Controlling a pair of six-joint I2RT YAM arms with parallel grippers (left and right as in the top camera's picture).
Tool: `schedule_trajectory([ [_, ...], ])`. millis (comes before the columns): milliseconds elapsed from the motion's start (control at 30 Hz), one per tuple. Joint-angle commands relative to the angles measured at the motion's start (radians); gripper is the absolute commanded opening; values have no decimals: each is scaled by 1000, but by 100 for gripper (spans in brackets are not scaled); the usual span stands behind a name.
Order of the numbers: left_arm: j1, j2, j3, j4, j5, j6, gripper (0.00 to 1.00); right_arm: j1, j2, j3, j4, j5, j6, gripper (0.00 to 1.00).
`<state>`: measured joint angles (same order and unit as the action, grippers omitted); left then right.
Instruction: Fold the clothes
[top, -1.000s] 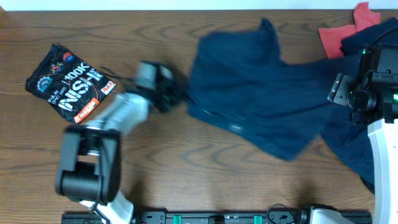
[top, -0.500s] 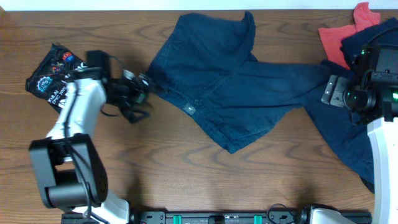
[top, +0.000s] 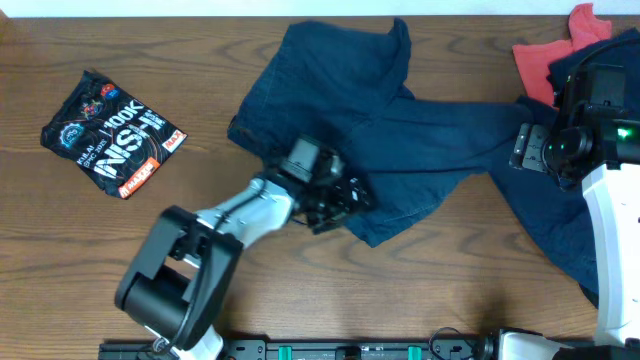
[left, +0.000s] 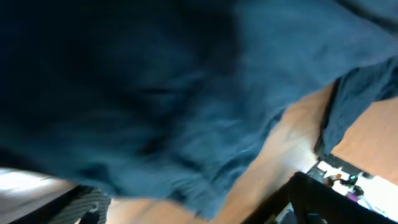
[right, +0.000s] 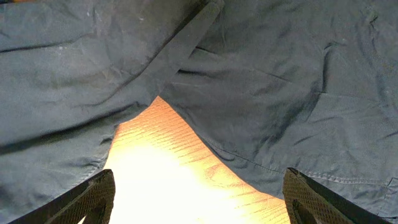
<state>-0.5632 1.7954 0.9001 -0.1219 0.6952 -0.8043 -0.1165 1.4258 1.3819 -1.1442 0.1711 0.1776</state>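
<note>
A dark blue garment (top: 400, 130) lies spread from the table's upper middle to the right side. My left gripper (top: 343, 198) is over its lower left edge. In the blurred left wrist view the blue cloth (left: 155, 81) fills most of the frame above the left gripper (left: 199, 208), which is open, with the cloth's hem just above the gap. My right gripper (top: 528, 150) hovers at the garment's right part. In the right wrist view the right gripper (right: 199, 202) is open over bare wood (right: 168, 168), with the cloth (right: 261, 81) ahead.
A black printed bag (top: 113, 133) lies at the far left. A red cloth (top: 545, 55) and more dark blue fabric (top: 600, 55) are piled at the top right corner. The garment trails down toward the right edge (top: 560, 240).
The left gripper pulled the garment leftward, let go, then swung right over its lower edge. The right gripper has barely moved.
</note>
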Motion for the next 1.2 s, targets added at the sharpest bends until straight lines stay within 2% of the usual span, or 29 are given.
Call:
schedule_trajectory([
  [0, -71, 6, -5, 39, -99, -105, 76, -10, -2, 10, -1, -3, -10, 84],
  [33, -85, 6, -5, 37, -115, -119, 70, -10, -2, 10, -1, -3, -10, 84],
  [100, -106, 6, -5, 28, -140, -130, 38, -10, -2, 10, -2, -3, -10, 84],
  [133, -108, 6, -5, 21, -143, -130, 15, -10, -2, 10, -3, -3, -11, 84],
  [167, -104, 6, -5, 3, -143, -129, 6, -10, -2, 10, -4, -3, -11, 84],
  [267, -57, 6, -5, -100, -143, -119, 6, -10, -2, 10, -4, -3, -11, 84],
  [367, 52, 2, -5, -270, -148, -26, 6, -10, 0, 10, -2, -3, -16, 84],
  [500, 296, -29, -5, -466, -192, 167, 6, -10, 6, 10, -20, -41, -95, 84],
  [633, 554, -70, 8, -572, -183, 286, 6, -10, 39, 9, -61, -120, -135, 78],
  [667, 619, -81, 16, -593, -175, 312, 10, -10, 56, 9, -71, -139, -139, 72],
  [700, 669, -91, 21, -607, -166, 333, 24, -10, 76, 9, -80, -158, -147, 67],
  [733, 722, -103, 26, -620, -153, 341, 43, -10, 95, 9, -87, -171, -150, 62],
  [767, 762, -116, 27, -627, -135, 341, 53, -10, 115, 9, -92, -181, -150, 54],
  [800, 796, -130, 27, -630, -105, 341, 61, -10, 140, 9, -95, -190, -150, 43],
  [833, 826, -146, 27, -634, -63, 349, 66, -10, 167, 9, -93, -199, -150, 22],
  [867, 842, -161, 27, -640, -24, 364, 66, -10, 190, 9, -89, -206, -149, 11],
  [900, 850, -179, 27, -651, 9, 379, 66, -10, 219, 9, -79, -207, -148, 4],
  [1167, 759, -278, 27, -759, 27, 444, 66, -16, 470, 9, 35, -174, -150, 1],
])
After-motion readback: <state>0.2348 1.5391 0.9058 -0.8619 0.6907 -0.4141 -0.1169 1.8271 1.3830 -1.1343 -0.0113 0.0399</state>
